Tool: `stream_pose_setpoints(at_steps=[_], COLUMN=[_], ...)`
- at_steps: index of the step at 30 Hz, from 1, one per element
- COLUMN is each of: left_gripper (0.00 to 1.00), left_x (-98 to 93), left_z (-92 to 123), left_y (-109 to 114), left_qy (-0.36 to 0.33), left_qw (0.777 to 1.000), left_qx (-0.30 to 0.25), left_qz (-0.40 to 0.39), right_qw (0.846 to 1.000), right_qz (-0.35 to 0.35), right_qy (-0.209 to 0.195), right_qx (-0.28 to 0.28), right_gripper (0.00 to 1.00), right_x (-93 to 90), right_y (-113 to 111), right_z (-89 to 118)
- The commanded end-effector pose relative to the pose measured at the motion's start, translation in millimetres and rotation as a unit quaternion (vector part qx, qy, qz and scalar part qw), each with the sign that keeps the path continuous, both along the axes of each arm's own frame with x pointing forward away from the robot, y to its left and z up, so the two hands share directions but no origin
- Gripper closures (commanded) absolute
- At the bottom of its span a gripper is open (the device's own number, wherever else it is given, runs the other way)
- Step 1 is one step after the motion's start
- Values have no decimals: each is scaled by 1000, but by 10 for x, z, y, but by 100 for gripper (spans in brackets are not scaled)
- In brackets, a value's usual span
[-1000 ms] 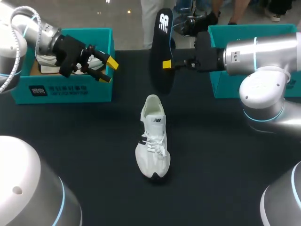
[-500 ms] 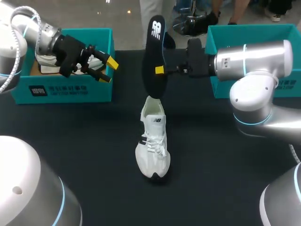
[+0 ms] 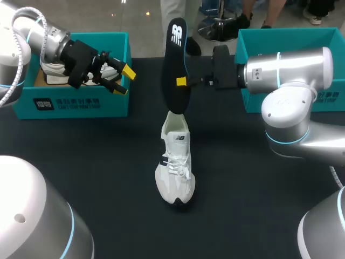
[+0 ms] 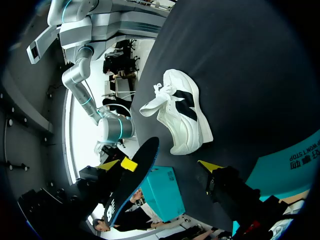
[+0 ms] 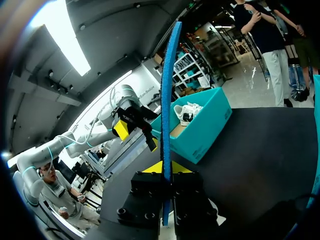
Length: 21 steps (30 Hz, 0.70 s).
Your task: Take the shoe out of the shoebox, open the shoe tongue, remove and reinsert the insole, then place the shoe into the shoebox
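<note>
A white shoe lies on the black table, heel toward the back, also seen ahead of the left gripper. My right gripper is shut on a black insole and holds it upright, its lower end just over the shoe's heel opening. From the right wrist the insole shows edge-on, blue, pinched between the fingers of that gripper. My left gripper hangs open and empty over the right end of the left shoebox. In the left wrist view the insole stands between its open gripper and the shoe.
A second white shoe lies in the left teal shoebox, also seen as in the box. Another teal box stands at the back right behind my right arm. My left gripper shows beyond the insole.
My right arm has carried the insole leftward and down, bringing its lower end over the shoe's heel. The left arm and the shoe have not moved.
</note>
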<state>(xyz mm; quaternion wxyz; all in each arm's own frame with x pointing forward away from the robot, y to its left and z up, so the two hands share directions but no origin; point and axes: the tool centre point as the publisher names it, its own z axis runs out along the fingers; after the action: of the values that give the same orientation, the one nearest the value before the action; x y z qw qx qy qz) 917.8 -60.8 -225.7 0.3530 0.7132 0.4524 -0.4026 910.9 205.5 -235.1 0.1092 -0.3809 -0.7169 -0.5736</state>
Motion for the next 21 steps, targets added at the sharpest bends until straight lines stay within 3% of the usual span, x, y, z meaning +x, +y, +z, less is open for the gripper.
stream_pose_setpoints(at_steps=[1, 21], left_gripper=[0, 0], left_x=[-1, -1], left_z=[1, 1], left_y=[4, 4], left_qy=[-1, -1], left_qw=[1000, 1000], left_qx=[1, 1], left_qz=[-1, -1], right_qw=[1000, 1000], right_qz=[-1, 12], right_qy=[-8, -3], right_qx=[10, 22], right_gripper=[100, 100], right_x=[65, -52], right_y=[177, 338], right_z=[-193, -547])
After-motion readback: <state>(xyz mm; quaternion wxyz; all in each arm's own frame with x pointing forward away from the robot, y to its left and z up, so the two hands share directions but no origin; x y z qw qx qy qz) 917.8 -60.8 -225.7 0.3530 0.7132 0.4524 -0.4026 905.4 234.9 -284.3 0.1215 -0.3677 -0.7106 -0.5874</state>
